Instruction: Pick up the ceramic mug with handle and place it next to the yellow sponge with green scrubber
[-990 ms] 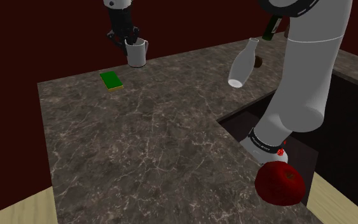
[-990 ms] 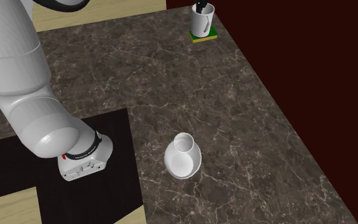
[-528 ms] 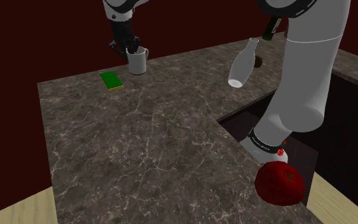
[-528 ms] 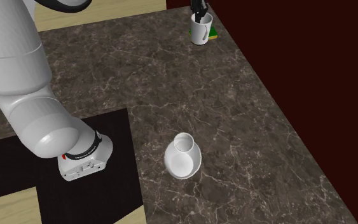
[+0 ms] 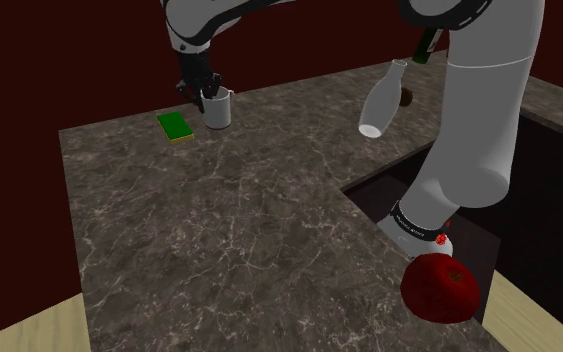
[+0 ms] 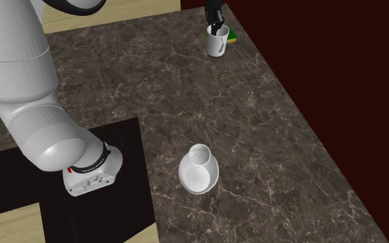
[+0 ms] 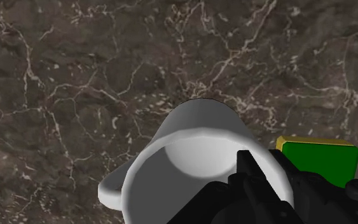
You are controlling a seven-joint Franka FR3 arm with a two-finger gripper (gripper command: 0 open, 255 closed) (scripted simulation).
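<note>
White: one mug, its rim in the hand's pinch, beside one green-topped sponge; one bottle.

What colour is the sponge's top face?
Green, over a yellow edge; the shoulder view shows the sponge best.

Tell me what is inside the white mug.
One black finger of the gripper dips inside the white mug, over its rim. Around it the pale inner wall and bottom show bare. The part of the bottom beneath the finger is covered.
</note>
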